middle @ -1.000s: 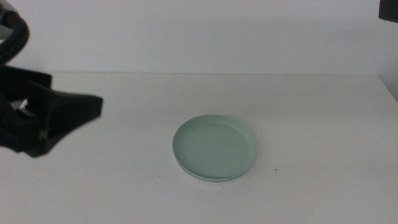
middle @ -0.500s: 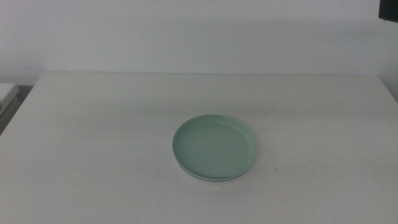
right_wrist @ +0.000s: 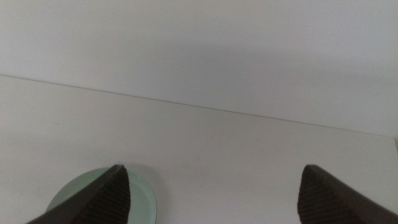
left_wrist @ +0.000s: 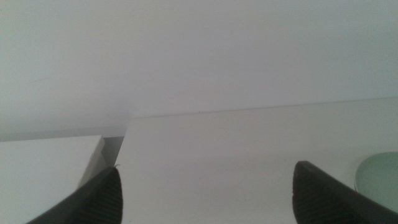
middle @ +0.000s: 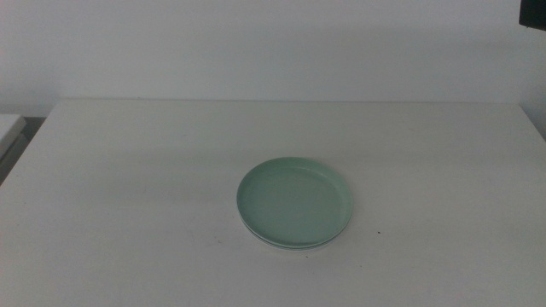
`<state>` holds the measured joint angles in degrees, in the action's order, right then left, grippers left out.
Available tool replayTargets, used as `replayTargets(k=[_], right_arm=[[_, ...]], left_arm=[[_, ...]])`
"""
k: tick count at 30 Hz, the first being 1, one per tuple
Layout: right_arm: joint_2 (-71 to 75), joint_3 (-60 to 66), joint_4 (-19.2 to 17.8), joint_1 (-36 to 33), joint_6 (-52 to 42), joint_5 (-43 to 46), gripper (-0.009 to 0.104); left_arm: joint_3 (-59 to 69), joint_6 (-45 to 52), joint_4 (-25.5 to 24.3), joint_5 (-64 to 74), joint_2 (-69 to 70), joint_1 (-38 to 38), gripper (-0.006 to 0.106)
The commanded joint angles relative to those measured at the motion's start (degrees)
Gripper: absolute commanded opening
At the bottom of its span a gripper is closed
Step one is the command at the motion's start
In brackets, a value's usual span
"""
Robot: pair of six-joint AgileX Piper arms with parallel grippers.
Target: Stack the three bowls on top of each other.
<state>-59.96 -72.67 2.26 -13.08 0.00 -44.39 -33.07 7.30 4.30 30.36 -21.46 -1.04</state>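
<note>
The pale mint green bowl (middle: 294, 201) sits on top of a stack at the middle of the white table (middle: 128, 170). A thin pale rim of another bowl (middle: 286, 247) shows under its near edge; I cannot tell the lower bowls apart. My left arm is out of the middle view. My left gripper (left_wrist: 208, 186) is open and empty, with the green bowl's edge (left_wrist: 379, 177) beside one jaw. My right gripper (right_wrist: 214, 186) is open and empty, with the green bowl (right_wrist: 102, 196) showing beyond one jaw.
A second white surface (left_wrist: 43, 165) stands beside the table's left edge, with a narrow gap between them. A dark object (middle: 533, 13) hangs at the upper right corner of the middle view.
The left arm, which filled the left side of the middle view a second ago, has drawn back out of it. The stack of bowls has not moved.
</note>
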Motion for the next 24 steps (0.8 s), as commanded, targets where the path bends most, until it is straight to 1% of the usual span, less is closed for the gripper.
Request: replayTargets(k=[1, 3, 5, 6, 8, 10, 11, 13, 16, 18, 21, 24], right_arm=[[0.19, 0.47, 0.0, 0.46, 0.0, 0.79, 0.093], [0.19, 0.47, 0.0, 0.46, 0.0, 0.79, 0.093], [0.79, 1.38, -2.26, 0.46, 0.0, 2.25, 0.093], [1.55, 2.97, -3.46, 0.57, 0.0, 5.25, 0.093], [4.46, 8.33, -3.55, 0.57, 0.0, 13.3, 0.093], [8.15, 14.76, -2.76, 0.57, 0.0, 19.13, 0.093], [10.8, 18.83, -1.77, 0.74, 0.0, 21.01, 0.093], [16.51, 26.74, 0.09, 2.19, 0.0, 21.7, 0.093], [28.4, 40.49, -0.99, 7.41, 0.0, 21.69, 0.093], [36.76, 49.01, -0.84, 12.19, 0.0, 21.69, 0.093], [48.06, 58.58, -0.04, 16.29, 0.0, 21.69, 0.093], [58.88, 64.71, 0.05, 17.5, 0.0, 21.69, 0.093]], left_arm=[[0.17, -0.82, -0.03, -1.06, 0.06, 0.0, 0.094], [0.32, -0.82, 0.62, -0.95, 0.06, 0.0, 0.094], [0.42, -0.82, 0.62, -0.45, 0.06, 0.0, 0.094], [0.42, -0.82, 0.62, -0.32, 0.06, 0.0, 0.094], [0.42, -0.82, 0.62, -0.31, 0.61, 0.0, 0.094], [0.66, -0.82, 0.62, -0.45, 1.75, 0.0, 0.094], [1.33, -0.82, 0.62, -1.65, 2.75, 0.0, 0.094], [4.87, -0.82, 0.62, -6.37, 6.08, 0.0, 0.094], [12.42, -0.82, 0.62, -10.96, 11.92, 0.0, 0.094], [17.07, -0.82, 0.7, -11.03, 15.94, 0.0, 0.094], [22.26, -0.69, 2.77, -9.83, 20.75, 0.0, 0.094], [24.87, -0.69, 3.31, -11.09, 21.46, 0.0, 0.094]])
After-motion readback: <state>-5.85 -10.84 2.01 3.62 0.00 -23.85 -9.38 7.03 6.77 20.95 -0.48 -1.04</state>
